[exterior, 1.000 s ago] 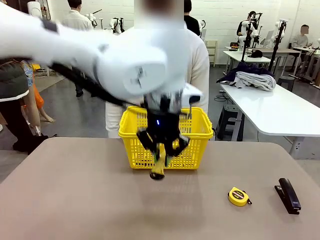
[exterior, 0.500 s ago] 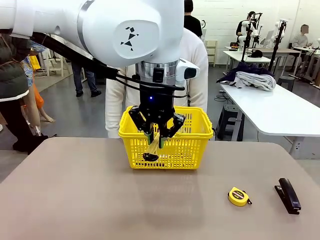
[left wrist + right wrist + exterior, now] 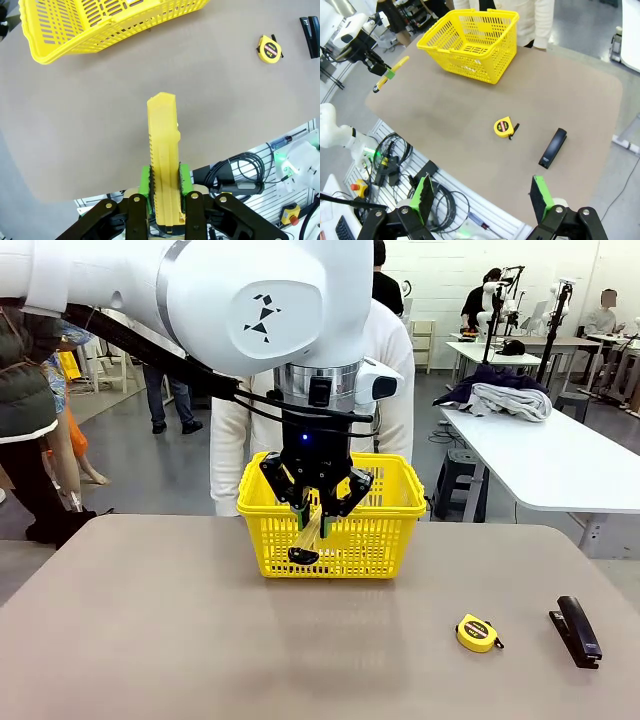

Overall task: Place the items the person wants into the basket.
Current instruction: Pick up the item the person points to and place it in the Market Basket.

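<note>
My left gripper (image 3: 312, 523) is shut on the slim yellow utility knife (image 3: 303, 554), which hangs with its black end down. In the left wrist view the green pads (image 3: 145, 181) clamp the knife (image 3: 163, 140) high above the table's near part, short of the yellow basket (image 3: 95, 30). The basket (image 3: 380, 530) stands at the far middle of the table, in front of the person (image 3: 398, 390) in a white cardigan. The right wrist view shows the knife (image 3: 390, 73) in the air to the left of the basket (image 3: 470, 45). My right gripper (image 3: 482, 200) hangs open, high over the near edge.
A round yellow tape measure (image 3: 477, 632) and a black stapler (image 3: 577, 630) lie at the table's right front. In the right wrist view they show as the tape measure (image 3: 504, 127) and the stapler (image 3: 552, 147). Cables and a rail run below the near edge.
A second ago the left arm was swinging, blurred, with the knife lower. It has since lifted the knife a little and steadied; hardly anything moved in the last half second.
</note>
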Robot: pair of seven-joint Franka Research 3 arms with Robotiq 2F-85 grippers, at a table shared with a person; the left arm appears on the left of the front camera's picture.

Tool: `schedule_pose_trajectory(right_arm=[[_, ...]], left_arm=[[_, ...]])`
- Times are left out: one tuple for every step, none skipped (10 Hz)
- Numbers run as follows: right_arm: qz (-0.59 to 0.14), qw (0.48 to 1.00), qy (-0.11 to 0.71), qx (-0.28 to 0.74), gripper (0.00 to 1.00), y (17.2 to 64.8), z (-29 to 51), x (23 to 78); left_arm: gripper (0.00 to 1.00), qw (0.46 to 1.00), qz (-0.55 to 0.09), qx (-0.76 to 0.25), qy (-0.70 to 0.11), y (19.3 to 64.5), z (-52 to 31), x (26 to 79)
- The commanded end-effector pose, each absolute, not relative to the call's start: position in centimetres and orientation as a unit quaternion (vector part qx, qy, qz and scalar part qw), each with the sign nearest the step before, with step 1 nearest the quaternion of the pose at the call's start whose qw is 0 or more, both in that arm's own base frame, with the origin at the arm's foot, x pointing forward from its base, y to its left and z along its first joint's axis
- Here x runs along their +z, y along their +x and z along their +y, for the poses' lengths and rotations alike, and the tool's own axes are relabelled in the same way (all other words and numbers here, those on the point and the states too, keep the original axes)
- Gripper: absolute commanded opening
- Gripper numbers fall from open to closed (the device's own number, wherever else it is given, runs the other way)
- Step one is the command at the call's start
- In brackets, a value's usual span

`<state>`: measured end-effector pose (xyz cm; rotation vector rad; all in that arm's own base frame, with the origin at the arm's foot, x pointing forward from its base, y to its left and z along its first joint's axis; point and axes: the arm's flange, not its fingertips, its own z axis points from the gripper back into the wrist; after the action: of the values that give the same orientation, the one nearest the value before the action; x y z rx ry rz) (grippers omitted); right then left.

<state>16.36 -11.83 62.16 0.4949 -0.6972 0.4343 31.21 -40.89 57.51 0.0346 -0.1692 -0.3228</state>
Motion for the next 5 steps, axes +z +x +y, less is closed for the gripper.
schedule_pose_trajectory(right_arm=[[-0.336, 0.883, 0.245, 0.217, 1.0, 16.4, -11.8, 62.1], [-0.336, 0.883, 0.245, 0.217, 1.0, 16.4, -11.8, 62.1], [-0.336, 0.883, 0.245, 0.217, 1.0, 16.4, -11.8, 62.1], [-0.336, 0.883, 0.245, 0.217, 1.0, 16.4, -11.8, 62.1], [-0.336, 0.883, 0.245, 0.217, 1.0, 16.4, -11.8, 62.1]], left_arm=[[0.26, 0.974, -0.104, -0.201, -0.004, 33.6, -38.5, 59.9], [0.26, 0.949, -0.18, -0.258, 0.024, 36.0, -36.6, 62.6], [0.26, 0.919, -0.2, -0.338, 0.037, 37.2, -35.9, 64.2], [0.26, 0.861, -0.228, -0.452, 0.043, 38.4, -35.8, 65.0], [0.26, 0.842, -0.202, -0.497, 0.061, 40.2, -36.3, 65.3]])
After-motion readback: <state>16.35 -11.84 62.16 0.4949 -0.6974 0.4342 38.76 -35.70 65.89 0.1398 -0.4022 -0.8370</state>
